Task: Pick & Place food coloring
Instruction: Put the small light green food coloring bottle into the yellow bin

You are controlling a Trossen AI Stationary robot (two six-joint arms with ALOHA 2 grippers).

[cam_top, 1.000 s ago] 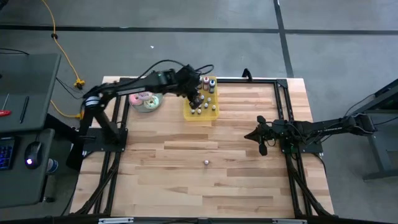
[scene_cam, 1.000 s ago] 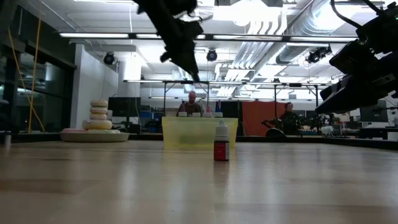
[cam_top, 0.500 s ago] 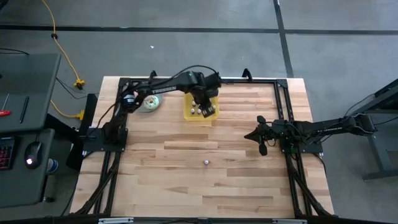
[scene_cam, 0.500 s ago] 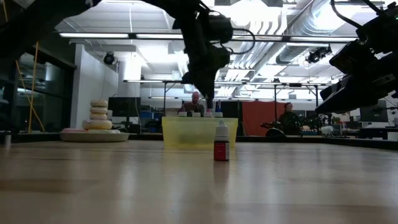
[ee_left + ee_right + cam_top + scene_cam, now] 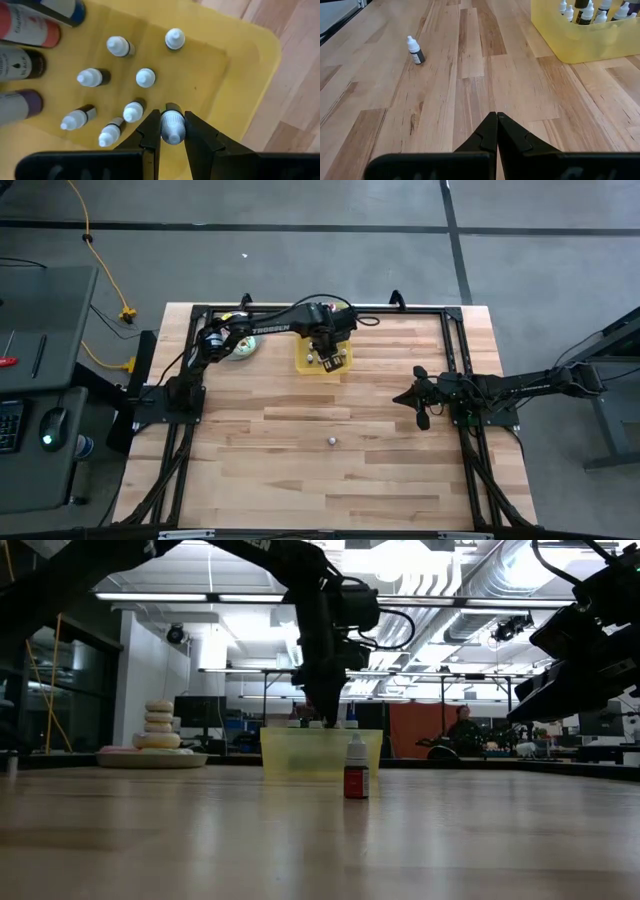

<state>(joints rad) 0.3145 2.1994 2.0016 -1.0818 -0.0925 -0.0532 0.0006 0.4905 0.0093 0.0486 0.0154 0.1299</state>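
A: Item one, left claw [image 5: 173, 131]: down in the yellow tray [image 5: 250, 60], pinching one white-capped dropper bottle [image 5: 172, 125]. Neighbouring bottles [image 5: 134, 111] stand just beside.

B: Risk?

A: Likely a neighbour tipped on lifting, or the ribbed cap slipping from the fingers.

B: Item two?

A: Right claw [image 5: 496, 131]: pressed together, waiting over bare tabletop [image 5: 470, 100]. One bottle [image 5: 332, 441] stands alone mid-tabletop.

B: Legible writing?

A: "BLACK" on a dark bottle [image 5: 20, 64]; "TROSSEN" on the left arm [image 5: 268, 329].

Overhead looks straight down; low camera level across table, both share yellow tray [image 5: 322, 366].
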